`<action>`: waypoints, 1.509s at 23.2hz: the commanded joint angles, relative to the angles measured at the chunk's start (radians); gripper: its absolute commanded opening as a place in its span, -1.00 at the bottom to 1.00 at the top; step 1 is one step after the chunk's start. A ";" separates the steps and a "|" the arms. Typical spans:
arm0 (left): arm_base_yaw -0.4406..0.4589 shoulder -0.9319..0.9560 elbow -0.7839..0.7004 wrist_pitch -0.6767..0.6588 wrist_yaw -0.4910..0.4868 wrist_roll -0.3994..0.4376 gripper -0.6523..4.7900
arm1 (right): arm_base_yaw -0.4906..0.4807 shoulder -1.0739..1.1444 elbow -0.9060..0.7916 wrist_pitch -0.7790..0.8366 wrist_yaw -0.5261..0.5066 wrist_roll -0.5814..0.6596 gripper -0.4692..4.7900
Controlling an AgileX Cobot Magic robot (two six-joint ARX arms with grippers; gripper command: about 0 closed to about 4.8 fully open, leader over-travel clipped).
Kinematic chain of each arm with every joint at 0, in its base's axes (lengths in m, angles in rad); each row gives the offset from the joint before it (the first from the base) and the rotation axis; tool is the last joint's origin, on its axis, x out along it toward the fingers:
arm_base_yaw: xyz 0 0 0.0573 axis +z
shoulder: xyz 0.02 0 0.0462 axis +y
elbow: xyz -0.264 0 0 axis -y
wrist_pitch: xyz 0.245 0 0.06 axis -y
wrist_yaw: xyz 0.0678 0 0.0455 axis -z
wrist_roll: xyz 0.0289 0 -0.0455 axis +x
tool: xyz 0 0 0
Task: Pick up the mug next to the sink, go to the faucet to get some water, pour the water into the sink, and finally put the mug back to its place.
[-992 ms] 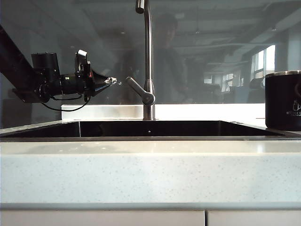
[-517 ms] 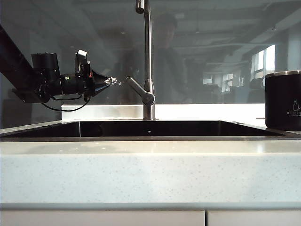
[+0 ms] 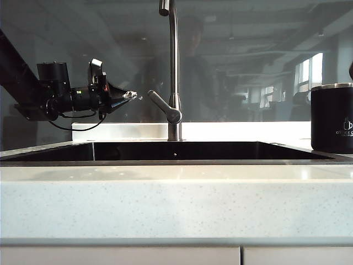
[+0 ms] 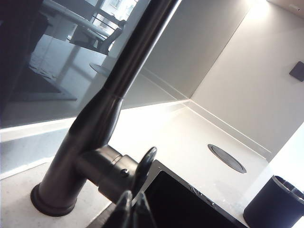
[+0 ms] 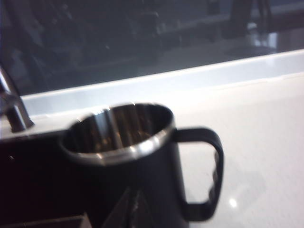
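the speckled stone counter fills the foreground of the exterior view, with the dark sink sunk into it and the tinted glass backsplash behind. the steel gooseneck faucet rises from the sink's back edge, its lever handle angled out low on the stem.

across the last second almost nothing in the exterior view has changed. the left gripper holds the same spot, level, just beside the lever but apart from it, its jaws clenched on nothing; in its wrist view the pinched tips sit right under the lever's end. the one new thing is a sliver of dark at the far right edge above the mug, probably the right arm drawing away.

the mug stands upright on the counter just right of the sink, not lifted. the right wrist view is blurred, the mug close ahead with its handle turned away from the sink. the right gripper shows only as closed tips low in front of the mug wall, gripping nothing.

i judge the mug has already been put back; those jaws have let it go, shut empty and are drawing away. nothing stands between mug and faucet except the open basin. a round port cover lies flat on the counter behind.
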State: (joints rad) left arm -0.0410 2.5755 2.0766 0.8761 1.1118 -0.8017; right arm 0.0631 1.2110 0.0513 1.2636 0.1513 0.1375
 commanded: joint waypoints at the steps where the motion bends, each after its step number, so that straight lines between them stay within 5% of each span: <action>1: 0.002 -0.006 0.004 0.011 0.003 0.005 -0.71 | 0.029 -0.048 0.001 -0.001 -0.004 0.040 -0.85; 7: 0.002 -0.006 0.004 0.011 0.003 0.005 -0.71 | 0.076 -0.153 0.001 -0.109 -0.042 0.108 -0.85; 17: 0.002 -0.006 0.004 0.011 0.003 0.005 -0.71 | 0.185 -0.523 0.001 -0.621 -0.041 0.098 -0.85; 29: 0.002 -0.006 0.004 0.011 0.003 0.005 -0.71 | 0.184 -0.555 0.001 -0.661 -0.034 0.095 -0.85; 35: 0.002 -0.006 0.004 0.011 0.003 0.005 -0.71 | 0.184 -0.555 0.001 -0.680 0.083 0.063 -0.85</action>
State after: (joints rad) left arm -0.0410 2.5755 2.0769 0.8761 1.1114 -0.8017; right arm 0.2474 0.6590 0.0502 0.5835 0.2172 0.2085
